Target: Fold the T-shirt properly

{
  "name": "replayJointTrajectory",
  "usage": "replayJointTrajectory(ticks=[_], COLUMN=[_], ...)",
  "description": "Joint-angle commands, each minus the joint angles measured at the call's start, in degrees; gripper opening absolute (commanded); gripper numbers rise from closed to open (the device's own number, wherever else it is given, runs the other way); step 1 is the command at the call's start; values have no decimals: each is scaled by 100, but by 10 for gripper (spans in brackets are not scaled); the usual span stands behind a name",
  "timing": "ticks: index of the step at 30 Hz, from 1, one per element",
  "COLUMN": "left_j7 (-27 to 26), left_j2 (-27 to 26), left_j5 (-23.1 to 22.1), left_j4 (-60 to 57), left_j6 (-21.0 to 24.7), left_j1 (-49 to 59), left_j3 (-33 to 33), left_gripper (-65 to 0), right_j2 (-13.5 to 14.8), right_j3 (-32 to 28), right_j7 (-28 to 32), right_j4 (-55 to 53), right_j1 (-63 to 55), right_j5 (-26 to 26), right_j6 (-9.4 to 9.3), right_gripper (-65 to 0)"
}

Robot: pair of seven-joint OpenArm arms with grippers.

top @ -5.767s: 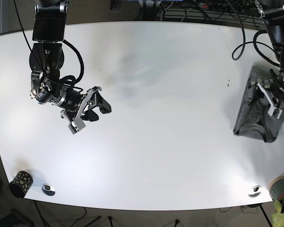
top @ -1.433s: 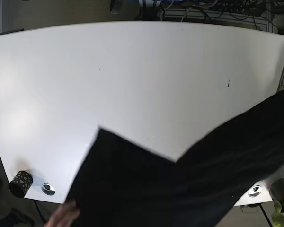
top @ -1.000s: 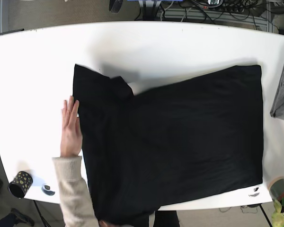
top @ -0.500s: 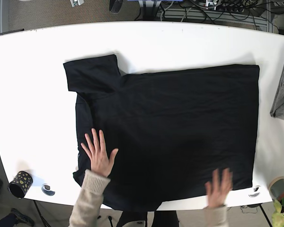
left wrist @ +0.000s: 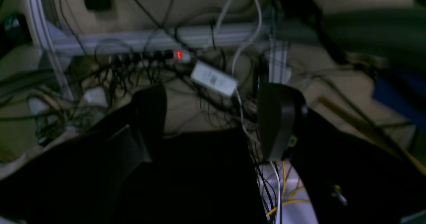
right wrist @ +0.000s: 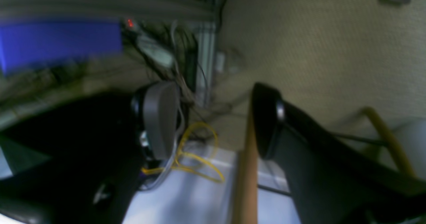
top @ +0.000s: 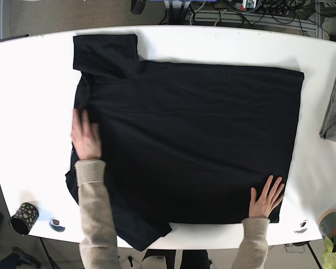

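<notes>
While both arms were parked out of the base view, the left claw [left wrist: 213, 120] stood with its jaws spread wide and nothing between them, its wrist camera looking only at a tangle of cables and a power strip [left wrist: 166, 55] with a red light; the right claw [right wrist: 213, 117] was likewise parted and empty, pointed at carpet, a yellow cable [right wrist: 196, 157] and a wooden pole [right wrist: 246, 180]. Out on the white tabletop [top: 33, 89] the change was plain: half a second before, the black T-shirt [top: 190, 140] had sat lower and toward the near edge, and now it lay shifted up, its far sleeve reaching the tabletop's far edge and its body spread flat. A person's two hands had moved with it, one hand [top: 85, 137] now pressing the collar side and the other hand [top: 266, 197] flattening the hem corner near the front. A grey garment [top: 335, 112] lay at the tabletop's far right edge, apart from the shirt. Judged from this, the shirt was being laid out and smoothed for the robot, and no fold had begun; the near sleeve looked bunched at the front edge.
</notes>
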Motion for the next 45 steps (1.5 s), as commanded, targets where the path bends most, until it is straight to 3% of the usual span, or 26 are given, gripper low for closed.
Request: replayJointTrajectory(ticks=[1,7,17,23,28,32,45], left_j7=[-83,-83,-83,-65,-56,-56,-100], left_j2=[-24,-41,-41,-41,-41,-41,3], left_j5=[-4,-4,-4,-13,-22,-22,-22], left_j4=[533,1851,3443,4005,4550,4884,5131], left_j6=[12,12,12,12,12,12,12], left_j1=[291,1047,1803,1909,1962,1962,1680], left_j3=[-23,-32,-32,-32,-41,-41,-32], left_gripper=[-258,-258,-258,-258,-258,-258,-254], right_j2=[42,112,51,60,104,51,51], right_j3=[28,28,441,723,1057,1435,2323], right_j7=[82,47,47,21,-507,-806,-1896], right_j4=[432,1276,2445,2840,3333,3719,4449], right_j1=[-307,-1063,-1986,-2259,-2329,-2294,-1608], right_j5=[90,961,1374,1972,2455,2675,3396], right_j6=[56,48,74,74,100,377,377], right_gripper=[-309,-309,-308,-308,-308,-308,-308])
